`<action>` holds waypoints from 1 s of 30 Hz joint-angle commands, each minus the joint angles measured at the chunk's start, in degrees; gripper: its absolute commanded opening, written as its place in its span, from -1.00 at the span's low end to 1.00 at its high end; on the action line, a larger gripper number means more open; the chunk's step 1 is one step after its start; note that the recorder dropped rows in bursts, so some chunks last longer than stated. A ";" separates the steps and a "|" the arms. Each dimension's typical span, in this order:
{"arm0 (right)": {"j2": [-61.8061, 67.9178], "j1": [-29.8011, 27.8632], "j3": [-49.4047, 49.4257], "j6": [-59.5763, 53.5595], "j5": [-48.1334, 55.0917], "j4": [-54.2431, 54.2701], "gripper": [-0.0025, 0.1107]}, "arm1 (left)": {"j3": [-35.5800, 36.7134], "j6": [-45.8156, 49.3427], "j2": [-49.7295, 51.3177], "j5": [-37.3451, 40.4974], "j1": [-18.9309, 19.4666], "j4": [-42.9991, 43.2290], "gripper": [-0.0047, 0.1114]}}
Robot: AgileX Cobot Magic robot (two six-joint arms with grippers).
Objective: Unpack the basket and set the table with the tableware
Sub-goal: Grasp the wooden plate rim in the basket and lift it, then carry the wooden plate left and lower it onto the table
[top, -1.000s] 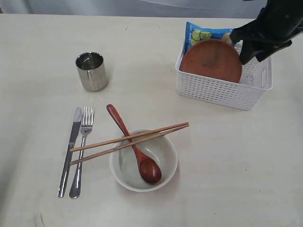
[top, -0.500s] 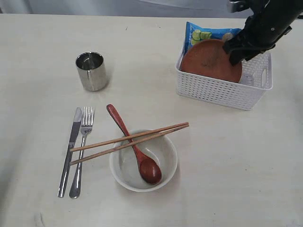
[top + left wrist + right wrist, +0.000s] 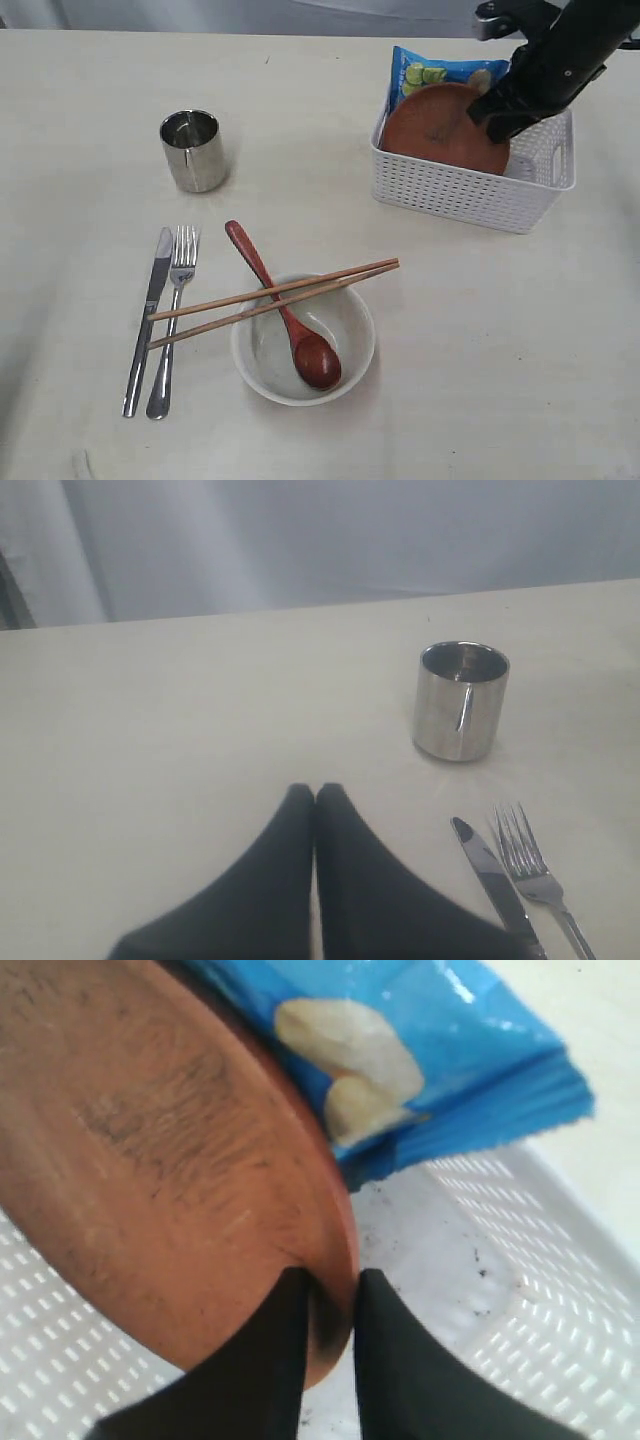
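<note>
Plate (image 3: 440, 130) edge in R jaws, tilted in basket (image 3: 470, 195)

Shows a basket (image 3: 470, 192) at two o'clock on the tabletop (image 3: 520, 350), holding a tilted brown plate (image 3: 440, 130) with a blue packet (image 3: 430, 72) behind it. Puts the right gripper (image 3: 492, 118) at the plate's three-o'clock rim. Places a steel cup (image 3: 193, 150) at ten o'clock, knife (image 3: 150, 310) and fork (image 3: 175, 320) at eight, and a bowl (image 3: 262, 355) at six with spoon (image 3: 313, 362) and chopsticks (image 3: 340, 278) across it.
</note>
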 commanded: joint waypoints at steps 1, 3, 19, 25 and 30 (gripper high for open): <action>-0.22 -0.33 -0.33 -0.91 0.31 -0.28 -0.96 | 0.14 -0.27 -0.13 -0.50 -0.33 -0.01 -0.92; -0.49 -0.33 -0.33 -0.91 0.73 -0.67 -0.96 | 0.14 -0.27 -0.13 -0.50 -0.33 -0.01 -0.92; -11.96 -0.33 -0.33 -0.66 0.09 -1.02 -0.96 | 0.14 -0.27 -0.13 -0.50 -0.33 -0.01 -0.92; -16.75 -0.20 -0.33 1.98 -0.05 -0.37 -0.96 | 0.14 -0.27 -0.13 -0.50 -0.33 -0.01 -0.92; -19.97 -0.20 -1.23 2.29 -0.01 5.91 -0.96 | 0.14 -0.27 -0.13 -0.50 -0.33 -0.01 -0.92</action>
